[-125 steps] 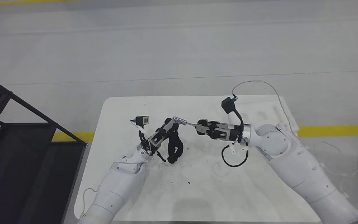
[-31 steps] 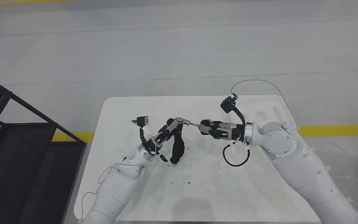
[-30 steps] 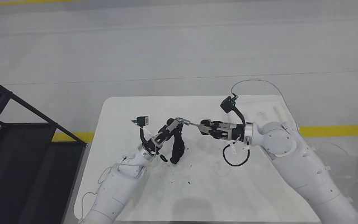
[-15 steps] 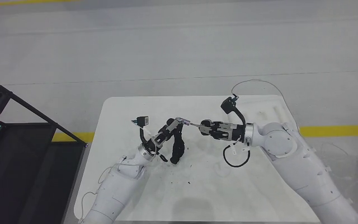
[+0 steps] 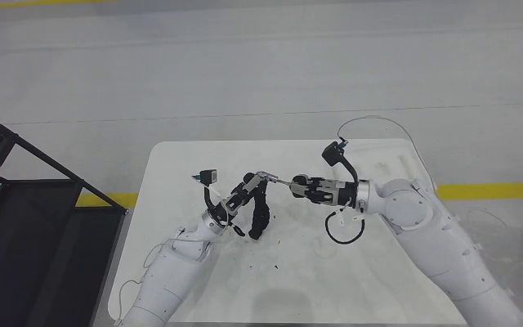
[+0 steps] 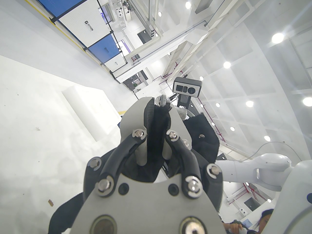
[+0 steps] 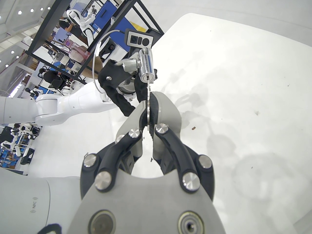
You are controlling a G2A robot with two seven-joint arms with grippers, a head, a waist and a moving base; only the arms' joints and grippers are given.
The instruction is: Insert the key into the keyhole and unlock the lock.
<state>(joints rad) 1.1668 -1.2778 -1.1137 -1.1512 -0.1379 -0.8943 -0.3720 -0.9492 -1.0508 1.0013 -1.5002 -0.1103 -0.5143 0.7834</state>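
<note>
Silver lock [image 7: 147,65] sits raised over the white bench [image 5: 310,278], clamped in the left tool [image 6: 158,103]; the right tool [image 7: 150,101], pinching the key [image 7: 148,87], still holds its tip at the keyhole [image 7: 147,76], likely ready for turning.

The lock [image 6: 162,100] is mostly hidden by the left gripper [image 6: 158,109] in its wrist view. The key [image 7: 148,90] head is covered by the right gripper [image 7: 150,105].
</note>
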